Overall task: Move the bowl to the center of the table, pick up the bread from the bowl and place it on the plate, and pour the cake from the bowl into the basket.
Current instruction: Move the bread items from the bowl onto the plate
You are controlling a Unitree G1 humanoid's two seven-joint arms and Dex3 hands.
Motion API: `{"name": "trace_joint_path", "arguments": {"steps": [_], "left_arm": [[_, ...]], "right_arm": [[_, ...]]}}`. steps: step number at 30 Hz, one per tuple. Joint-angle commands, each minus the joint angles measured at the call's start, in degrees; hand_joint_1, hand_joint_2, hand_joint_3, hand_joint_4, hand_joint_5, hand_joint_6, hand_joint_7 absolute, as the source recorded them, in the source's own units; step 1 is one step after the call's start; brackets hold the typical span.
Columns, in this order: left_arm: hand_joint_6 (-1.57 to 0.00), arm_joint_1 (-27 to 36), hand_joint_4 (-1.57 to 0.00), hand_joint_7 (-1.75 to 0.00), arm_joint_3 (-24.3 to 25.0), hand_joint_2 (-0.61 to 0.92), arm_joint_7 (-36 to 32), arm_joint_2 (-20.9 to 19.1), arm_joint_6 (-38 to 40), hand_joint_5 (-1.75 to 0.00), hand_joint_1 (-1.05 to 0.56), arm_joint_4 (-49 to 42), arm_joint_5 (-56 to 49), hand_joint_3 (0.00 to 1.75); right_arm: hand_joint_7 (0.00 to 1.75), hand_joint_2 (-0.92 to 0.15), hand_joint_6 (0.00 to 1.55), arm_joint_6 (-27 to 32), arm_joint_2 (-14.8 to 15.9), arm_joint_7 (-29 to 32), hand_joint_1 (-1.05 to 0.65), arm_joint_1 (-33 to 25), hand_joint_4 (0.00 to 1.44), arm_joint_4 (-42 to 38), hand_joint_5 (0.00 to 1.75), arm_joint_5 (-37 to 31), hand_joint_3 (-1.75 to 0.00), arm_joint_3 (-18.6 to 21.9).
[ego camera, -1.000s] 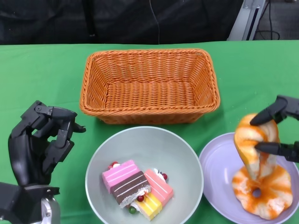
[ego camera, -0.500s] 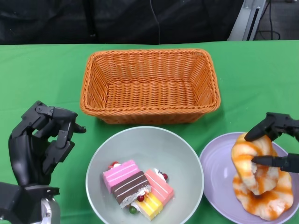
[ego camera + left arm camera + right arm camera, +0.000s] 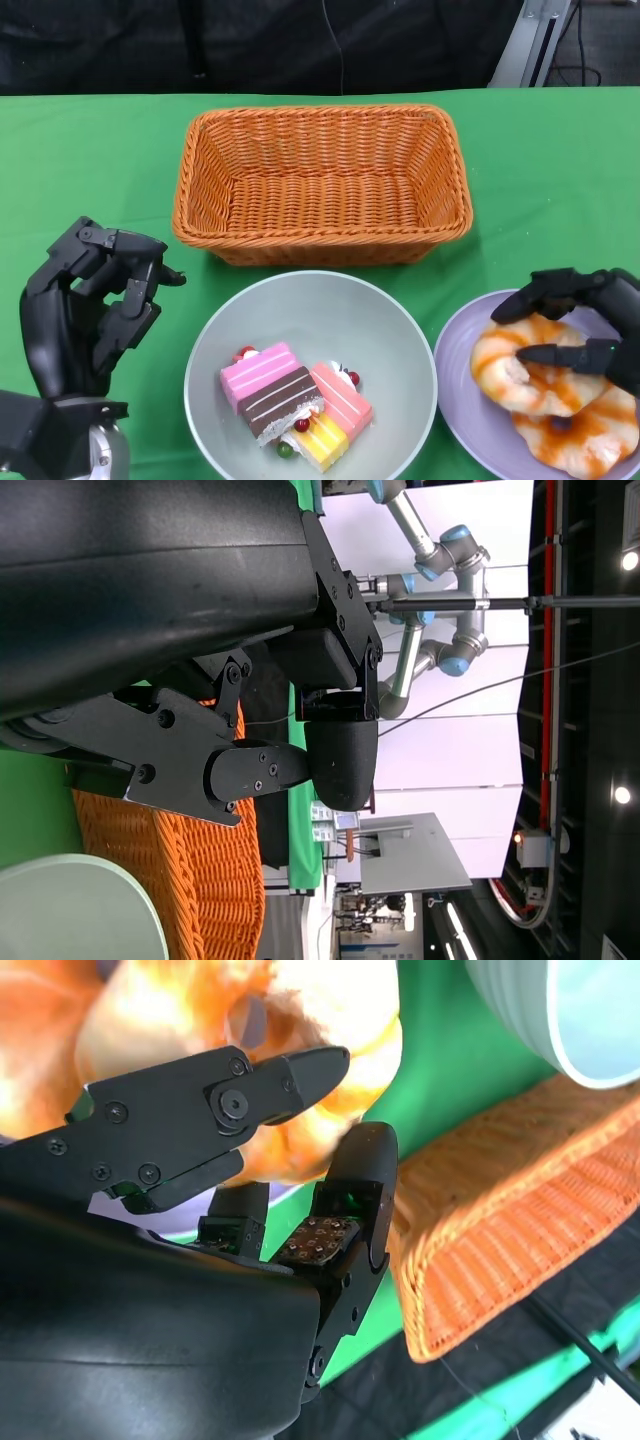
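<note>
From the head view I see the glazed orange-and-cream bread [image 3: 530, 375], a twisted ring-like pastry with darker orange streaks, lying on the round lilac plate [image 3: 462, 400] at the lower right of the green table [image 3: 90, 170]; a second similar glazed ring [image 3: 585, 440] lies partly under it on the same plate. My right robot hand [image 3: 575, 325] is letting go of the bread, with one finger over its top and another resting against it. Just left of the plate sits the pale grey-green round bowl [image 3: 330, 300], holding the striped cake slices [image 3: 290, 400] in pink, brown and yellow, with small red and green beads beside them. Behind the bowl stands the rectangular orange wicker basket [image 3: 320, 180], with nothing in it that I can see. My left robot hand [image 3: 90, 310] hovers left of the bowl, apart from it, its fingers curled in on nothing. In the right wrist view the black fingers [image 3: 290, 1075] lie against the orange glazed bread [image 3: 330, 1020], with the basket's woven wall [image 3: 500, 1250] and the bowl's pale rim [image 3: 560, 1010] beyond. In the left wrist view the left robot hand's fingers [image 3: 250, 770] are folded together and empty, the basket [image 3: 200, 870] and the bowl's edge [image 3: 80, 910] showing past them.
</note>
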State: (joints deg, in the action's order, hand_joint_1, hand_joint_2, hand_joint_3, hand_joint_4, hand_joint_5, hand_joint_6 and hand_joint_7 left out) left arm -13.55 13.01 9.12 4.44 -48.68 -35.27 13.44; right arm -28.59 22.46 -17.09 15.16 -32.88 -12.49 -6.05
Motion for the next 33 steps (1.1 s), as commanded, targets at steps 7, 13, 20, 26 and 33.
{"name": "trace_joint_path", "arguments": {"steps": [7,13,20,26,33], "left_arm": [[-0.87,0.14,-0.82,-1.1,0.29,0.86,-0.34,-0.82,-0.06,-1.42,-0.14,0.16,-0.19,0.5],[-0.88,0.04,-0.82,-1.1,0.33,0.86,-0.34,-0.81,-0.39,-1.43,-0.13,-0.27,-0.3,0.48],[-0.88,0.12,-0.83,-1.1,0.25,0.86,-0.08,-0.66,-0.31,-1.44,-0.14,-0.34,-0.03,0.48],[-0.87,-0.01,-0.83,-1.11,0.39,0.86,-0.24,-0.85,-0.32,-1.45,-0.12,-0.92,-0.21,0.48],[-0.88,-0.18,-0.83,-1.08,0.46,0.85,0.67,-0.75,-0.27,-1.43,-0.12,-1.09,1.0,0.49]], "right_arm": [[0.02,-0.92,0.74,-1.47,3.77,0.44,-0.22,-0.38,0.68,1.01,0.43,-4.05,-0.04,-1.72],[0.0,-0.92,0.39,-4.46,3.48,1.14,-0.39,-0.69,0.52,1.19,0.11,-2.65,-0.01,-0.93],[0.01,-0.92,0.35,-8.43,2.77,2.99,-0.47,-0.68,0.47,0.47,0.06,-1.43,-0.05,-0.36],[0.01,-0.92,0.35,-9.16,2.67,2.87,-0.5,-0.81,0.44,1.08,0.04,-0.75,-0.06,-0.58],[0.02,-0.92,0.39,-13.34,0.9,3.63,-0.54,-0.58,0.48,0.36,0.05,3.27,-0.03,1.32]]}}
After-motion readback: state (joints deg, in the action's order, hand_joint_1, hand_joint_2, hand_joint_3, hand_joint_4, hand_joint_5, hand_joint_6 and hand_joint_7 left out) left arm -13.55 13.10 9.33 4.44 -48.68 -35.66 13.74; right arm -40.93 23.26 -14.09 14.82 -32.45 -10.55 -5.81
